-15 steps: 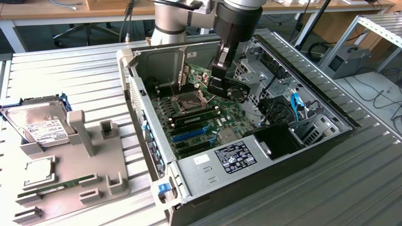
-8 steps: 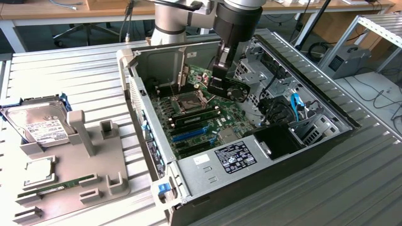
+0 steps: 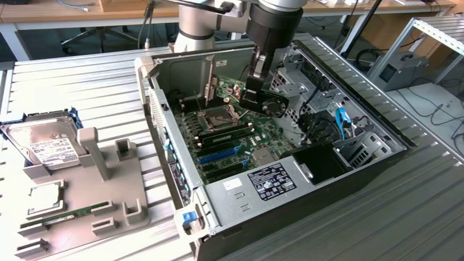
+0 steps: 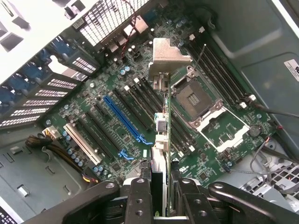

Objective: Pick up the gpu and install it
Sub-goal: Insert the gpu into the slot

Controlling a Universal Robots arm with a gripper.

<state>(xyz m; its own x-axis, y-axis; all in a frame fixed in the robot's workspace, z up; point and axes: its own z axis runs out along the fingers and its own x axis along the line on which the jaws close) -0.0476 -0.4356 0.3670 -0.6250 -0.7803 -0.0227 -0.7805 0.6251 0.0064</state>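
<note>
A ribbed metal counter (image 3: 362,228). Wooden desks (image 3: 43,11) run along 12 o'clock; a grey box (image 3: 397,68) and cables (image 3: 440,111) sit at 2 o'clock.

Place: robotics lab or workshop.
Bench: ribbed aluminium bench (image 3: 406,217) carrying an opened computer case (image 3: 377,128).
Fixture: grey parts holder (image 3: 108,201) at 8 o'clock.
Background: wooden desks (image 3: 43,13) and wheeled chair (image 3: 94,35) at 11 o'clock.
Machine: robot arm (image 3: 197,22) at 12 o'clock.

The arm (image 3: 272,27) reaches steeply down, its end effector (image 4: 162,196) clamped on the gpu (image 4: 167,58).
</note>
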